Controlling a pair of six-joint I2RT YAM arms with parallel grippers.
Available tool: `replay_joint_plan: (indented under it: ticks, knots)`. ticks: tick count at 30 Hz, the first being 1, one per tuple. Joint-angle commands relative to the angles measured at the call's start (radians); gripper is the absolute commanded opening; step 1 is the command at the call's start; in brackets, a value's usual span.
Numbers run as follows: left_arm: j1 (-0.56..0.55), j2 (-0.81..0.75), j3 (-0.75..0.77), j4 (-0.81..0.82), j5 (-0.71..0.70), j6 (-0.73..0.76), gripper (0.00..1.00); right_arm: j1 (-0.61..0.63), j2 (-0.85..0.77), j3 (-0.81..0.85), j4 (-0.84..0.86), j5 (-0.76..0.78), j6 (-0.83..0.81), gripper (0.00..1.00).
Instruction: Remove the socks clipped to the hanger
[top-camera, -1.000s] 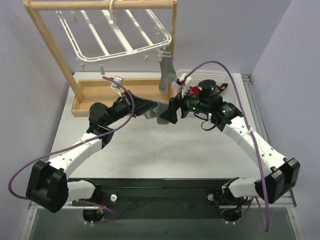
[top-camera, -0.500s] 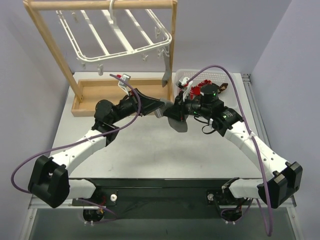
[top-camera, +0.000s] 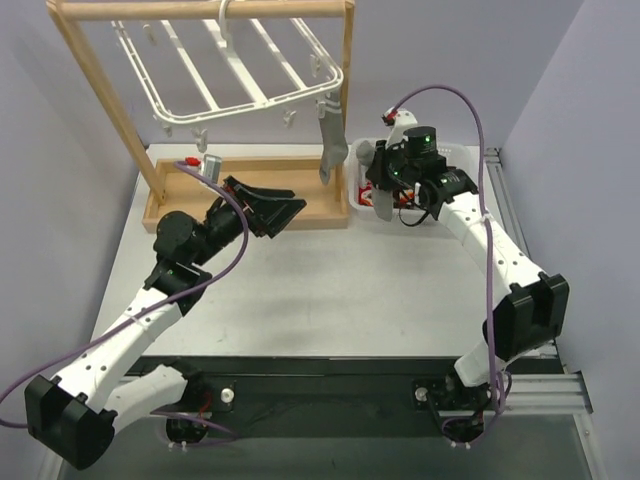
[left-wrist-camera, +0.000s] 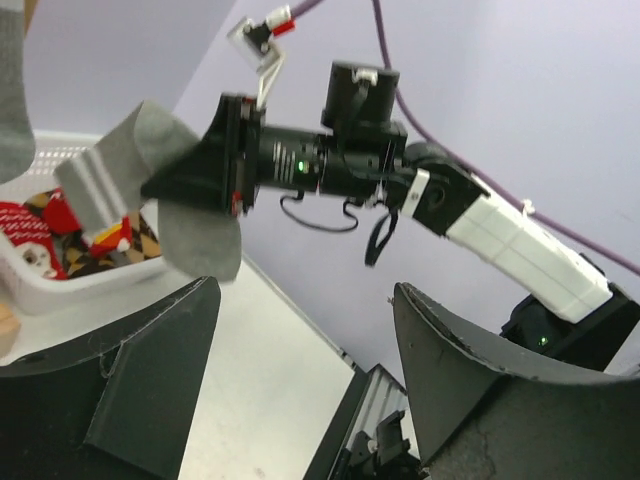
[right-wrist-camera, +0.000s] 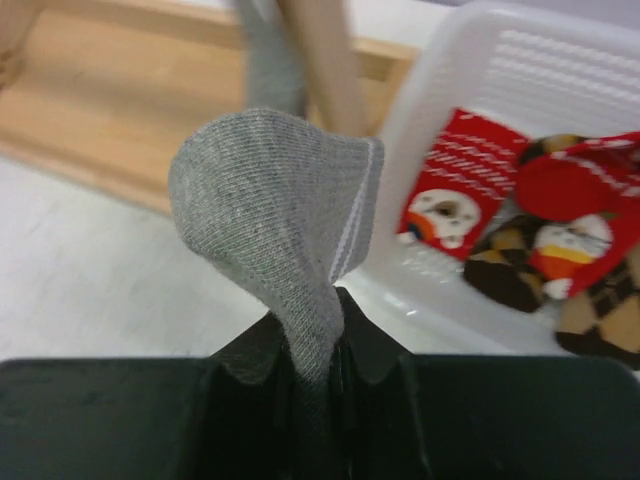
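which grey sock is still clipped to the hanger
The grey sock dangling from the hanger's right corner, beside the wooden post. The other grey sock is pinched in the right gripper by the white basket.

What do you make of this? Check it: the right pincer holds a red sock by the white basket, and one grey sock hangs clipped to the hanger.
One thing is wrong: the right pincer holds a grey sock, not a red one; the right wrist view shows it. The rest stands: it is by the white basket, and another grey sock hangs clipped to the hanger.
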Motion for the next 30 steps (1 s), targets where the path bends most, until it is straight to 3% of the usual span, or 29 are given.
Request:
replay_joint_plan:
  ticks: [1, 4, 5, 7, 8, 10, 14, 15, 21, 25, 30]
  knots:
    - [0.01, -0.018, 0.004, -0.11, -0.027, 0.057, 0.8, -0.092, 0.136, 0.164, -0.079, 0.23, 0.02, 0.0]
    - [0.015, -0.035, 0.004, -0.127, -0.028, 0.06, 0.8, -0.142, 0.239, 0.263, -0.102, 0.285, -0.017, 0.08]
    - [0.017, -0.038, 0.004, -0.13, -0.028, 0.059, 0.8, -0.154, 0.267, 0.292, -0.106, 0.294, -0.029, 0.19]
    - [0.02, -0.041, 0.004, -0.133, -0.027, 0.06, 0.8, -0.182, 0.361, 0.387, -0.152, 0.301, -0.063, 0.29]
    - [0.02, -0.041, 0.002, -0.135, -0.025, 0.059, 0.8, -0.191, 0.392, 0.422, -0.174, 0.302, -0.071, 0.41]
    - [0.02, -0.038, -0.004, -0.135, -0.022, 0.057, 0.8, -0.21, 0.467, 0.52, -0.238, 0.298, -0.082, 0.5]
    - [0.021, -0.018, -0.022, -0.126, -0.021, 0.057, 0.79, -0.227, 0.492, 0.557, -0.255, 0.281, -0.075, 0.76]
    - [0.021, -0.004, -0.03, -0.112, -0.016, 0.049, 0.74, -0.227, 0.486, 0.556, -0.255, 0.27, -0.069, 0.83]
    - [0.021, 0.045, -0.065, -0.024, 0.004, 0.005, 0.69, -0.213, 0.364, 0.484, -0.239, 0.08, 0.004, 0.88]
    - [0.021, 0.057, -0.08, -0.023, -0.005, -0.003, 0.68, -0.173, 0.264, 0.307, -0.048, -0.116, 0.09, 0.81]
    - [0.024, 0.083, -0.1, 0.031, 0.021, -0.053, 0.62, -0.113, 0.25, 0.277, 0.104, -0.175, 0.153, 0.75]
